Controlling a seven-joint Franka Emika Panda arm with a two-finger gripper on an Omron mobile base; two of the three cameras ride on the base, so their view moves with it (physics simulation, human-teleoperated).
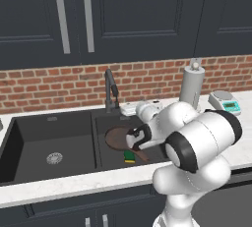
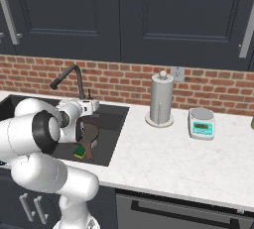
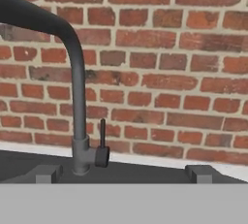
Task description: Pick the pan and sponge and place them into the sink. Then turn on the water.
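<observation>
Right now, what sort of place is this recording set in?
A rendered home kitchen, by the look of it: a black double-basin sink with an arched faucet set in a pale counter, a red brick backsplash, and dark cabinets above.

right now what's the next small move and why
Probably ease the open end effector forward to the faucet lever: the pan and sponge already lie in the sink, and no water runs from the spout.
</observation>
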